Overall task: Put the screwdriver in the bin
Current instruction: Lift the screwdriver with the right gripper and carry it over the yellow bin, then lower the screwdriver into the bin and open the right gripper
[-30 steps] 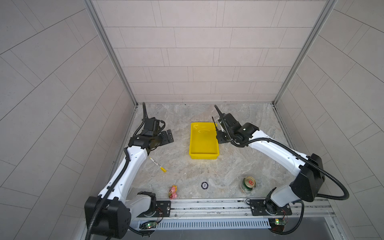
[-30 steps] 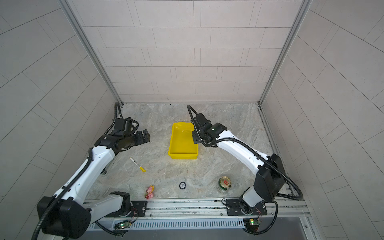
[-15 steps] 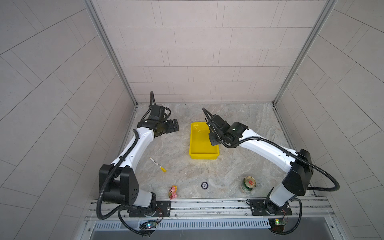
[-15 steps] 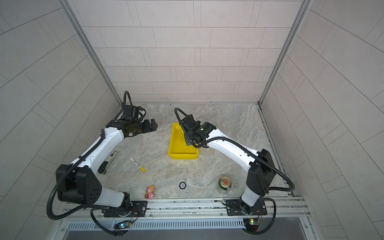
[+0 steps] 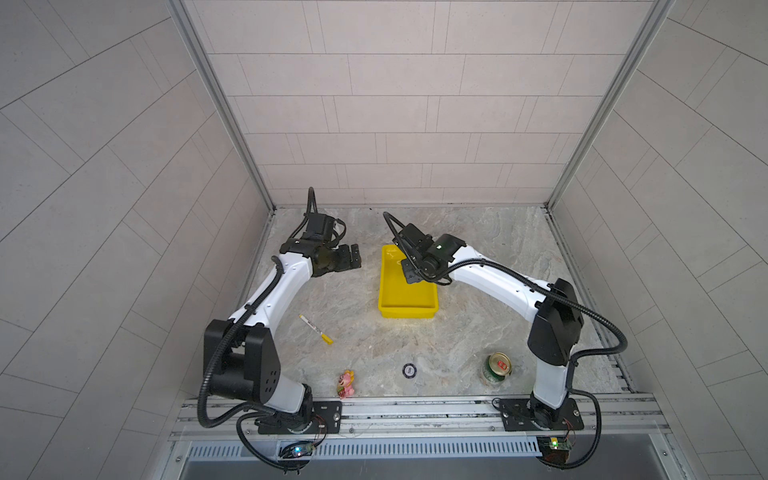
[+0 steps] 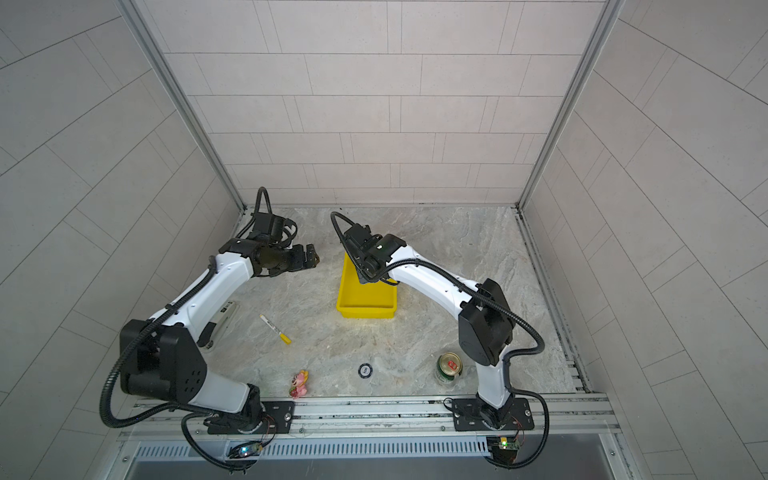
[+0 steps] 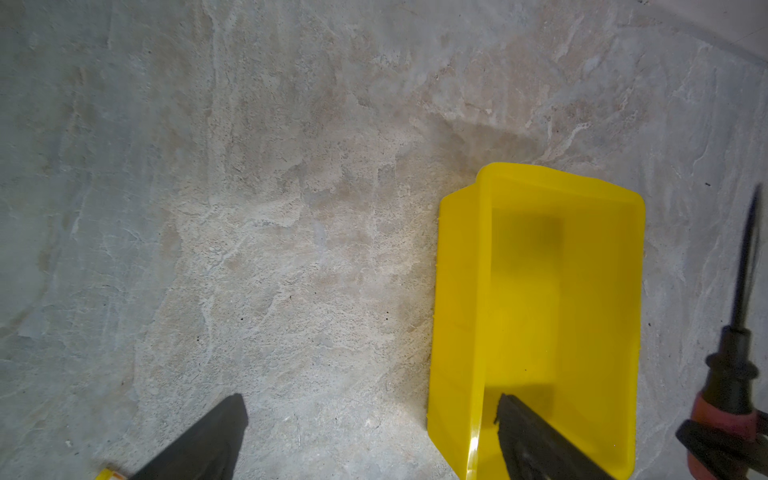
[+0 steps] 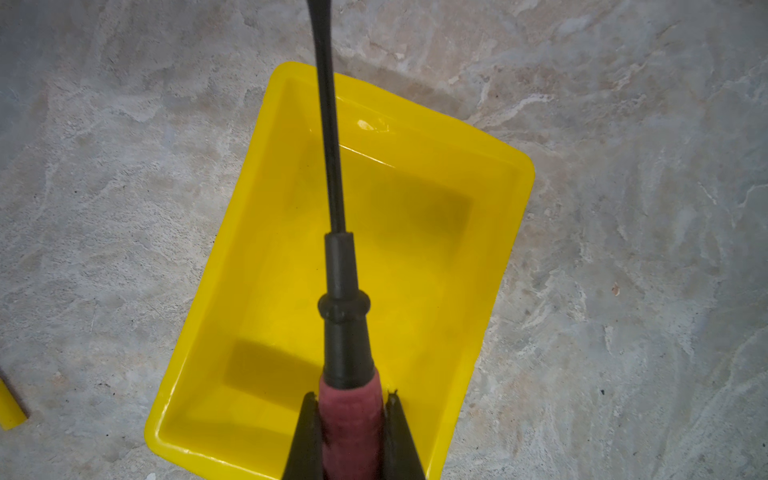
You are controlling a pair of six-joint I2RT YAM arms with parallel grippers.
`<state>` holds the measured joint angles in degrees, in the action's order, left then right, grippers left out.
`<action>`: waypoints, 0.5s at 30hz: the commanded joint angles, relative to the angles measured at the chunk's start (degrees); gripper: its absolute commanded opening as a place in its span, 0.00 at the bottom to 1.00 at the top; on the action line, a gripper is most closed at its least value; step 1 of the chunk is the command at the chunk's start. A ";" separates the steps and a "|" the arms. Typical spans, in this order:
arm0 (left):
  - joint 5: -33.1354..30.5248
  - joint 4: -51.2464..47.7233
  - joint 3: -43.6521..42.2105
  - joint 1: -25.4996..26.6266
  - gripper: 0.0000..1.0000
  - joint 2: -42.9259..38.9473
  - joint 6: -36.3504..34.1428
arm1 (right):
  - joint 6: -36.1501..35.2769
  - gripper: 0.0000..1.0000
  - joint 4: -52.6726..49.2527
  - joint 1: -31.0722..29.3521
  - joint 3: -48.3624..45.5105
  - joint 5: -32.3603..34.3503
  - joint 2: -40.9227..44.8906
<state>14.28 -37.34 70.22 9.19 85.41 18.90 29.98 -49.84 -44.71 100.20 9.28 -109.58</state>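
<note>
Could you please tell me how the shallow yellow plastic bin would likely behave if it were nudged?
The shallow yellow plastic bin looks empty and thin-walled, so probably light; it would likely slide on the smooth marbled tabletop. Low and wide, it seems unlikely to tip. Its glossy plastic may be slippery.

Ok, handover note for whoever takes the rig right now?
Right gripper: shut on the screwdriver, clamped on its red handle.
Left gripper: open, empty, beside the bin.
Screwdriver hangs in the air above the bin, apparently not touching it. The bin is empty.
Done: pickup and carry to the bin.
Left: lower, release into the bin, pull the arm clear.
</note>
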 commanded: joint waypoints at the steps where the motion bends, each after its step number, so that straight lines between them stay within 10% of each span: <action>1: -1.00 -1.50 0.13 0.21 1.00 -1.29 -0.99 | -2.12 0.00 -2.58 0.02 4.12 -0.39 -3.53; 15: -5.84 -3.53 0.52 0.21 1.00 -2.48 -2.60 | -9.01 0.00 -0.78 6.04 -1.77 -5.71 -8.28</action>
<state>10.37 -39.62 70.22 9.19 84.71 17.30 22.44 -50.61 -38.39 98.89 4.75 -117.56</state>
